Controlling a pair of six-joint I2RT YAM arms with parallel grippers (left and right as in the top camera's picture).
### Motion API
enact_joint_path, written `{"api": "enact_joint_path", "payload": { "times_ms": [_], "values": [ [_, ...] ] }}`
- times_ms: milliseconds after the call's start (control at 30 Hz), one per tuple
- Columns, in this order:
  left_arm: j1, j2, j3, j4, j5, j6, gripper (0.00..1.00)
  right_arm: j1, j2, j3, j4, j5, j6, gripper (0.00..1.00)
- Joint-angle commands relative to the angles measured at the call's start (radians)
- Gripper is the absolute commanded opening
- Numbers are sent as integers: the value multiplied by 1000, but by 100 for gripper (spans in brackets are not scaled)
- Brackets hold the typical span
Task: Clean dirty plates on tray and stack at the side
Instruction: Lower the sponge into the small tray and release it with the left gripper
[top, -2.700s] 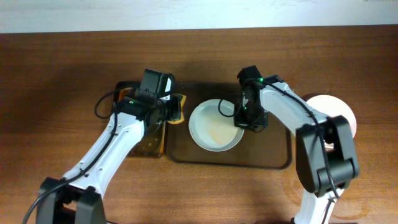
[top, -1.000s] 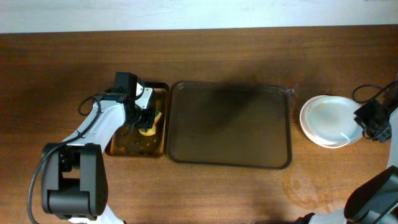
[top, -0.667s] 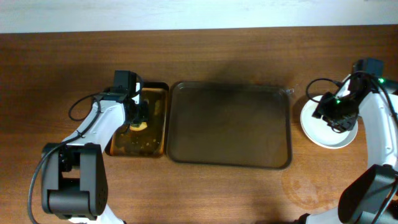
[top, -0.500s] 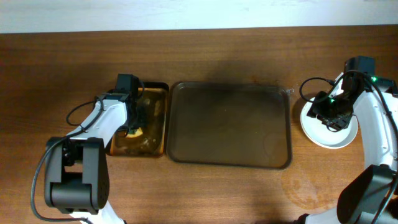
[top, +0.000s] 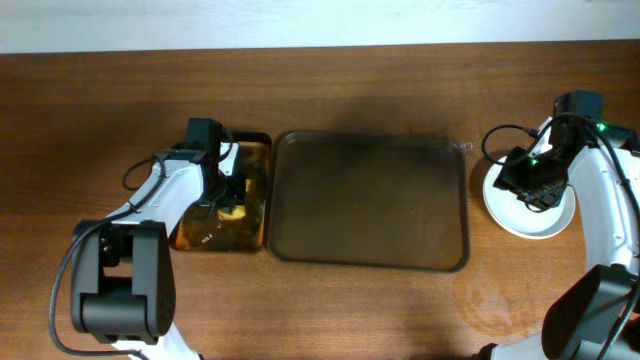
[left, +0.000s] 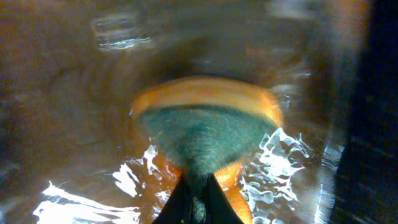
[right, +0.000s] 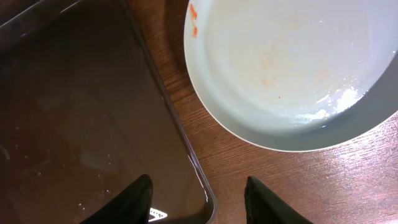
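A small narrow black tray (top: 255, 240) sits left of centre in the overhead view, its long sides running up and down the frame. Amber liquid (top: 205, 237) covers its floor. A sponge (top: 232, 210) is in it, about midway down, nearer the right wall. In the left wrist view it fills the middle of the frame: a green scouring face (left: 205, 140) over an orange-yellow body (left: 199, 93), wet, with bright glints on the liquid around it. Overhead, a pale strip (top: 300, 20) runs along the top edge.

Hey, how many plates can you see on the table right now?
1: a white plate on the bare tabletop, right of the large tray, beside the open right gripper. Others may be stacked beneath it.
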Motion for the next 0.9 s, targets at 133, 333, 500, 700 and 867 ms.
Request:
{"api": "enact_joint_path", "payload": {
  "times_ms": [133,333,500,700,867],
  "values": [
    [6,3,-3,-27,6,-9,0,27,9,-5,-1,-55,-99,49],
    [10,-289,17,-28,-3,-28,100,172,-49,-4,45,-58,-143,54],
    [12,-371,17,-215,-16,-106,100,276,-182,-5,10,-4,-164,98],
    [12,-439,-27,-330,-21,-107,100,386,-367,-100,25,66,-107,98],
    [11,-780,-216,-203,-21,-57,100,392,-756,-423,156,68,-107,98]
  ]
}}
